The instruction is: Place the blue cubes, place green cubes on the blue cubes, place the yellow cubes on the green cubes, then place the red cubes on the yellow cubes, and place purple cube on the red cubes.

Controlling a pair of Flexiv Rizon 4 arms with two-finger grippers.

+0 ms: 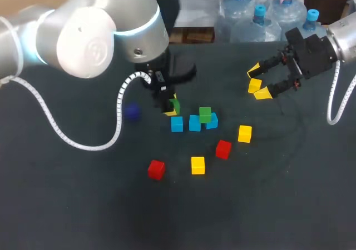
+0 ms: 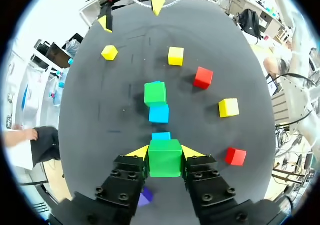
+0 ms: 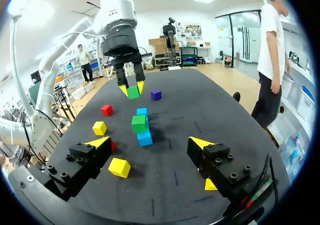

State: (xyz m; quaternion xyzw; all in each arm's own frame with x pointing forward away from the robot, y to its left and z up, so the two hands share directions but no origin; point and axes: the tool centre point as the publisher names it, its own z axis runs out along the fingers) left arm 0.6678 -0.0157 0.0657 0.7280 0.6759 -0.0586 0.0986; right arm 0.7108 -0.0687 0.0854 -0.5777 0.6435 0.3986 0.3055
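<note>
Okay, my left tool [image 2: 166,152] is clamped on a green cube [image 2: 165,161], a finger pressed to each side. It holds the cube right over a row of three blue cubes [image 1: 194,123] in the middle of the counter [image 1: 289,205], at the end nearer the counter's left edge. It doesn't touch the blue one beneath.

At the row's other end, a second green cube [image 1: 205,114] sits on top of two blue cubes.

My right tool [image 3: 150,143] hangs wide open with nothing in it, out toward the counter's far right corner, and a yellow cube [image 2: 109,52] lies near it.

Between the row and the near edge lie another yellow cube [image 1: 245,133], a red cube [image 1: 223,149], a third yellow cube [image 1: 198,165] and a second red cube [image 1: 156,169], all apart from each other.

The purple cube [image 1: 132,112] sits alone on the left-edge side of the row.
</note>
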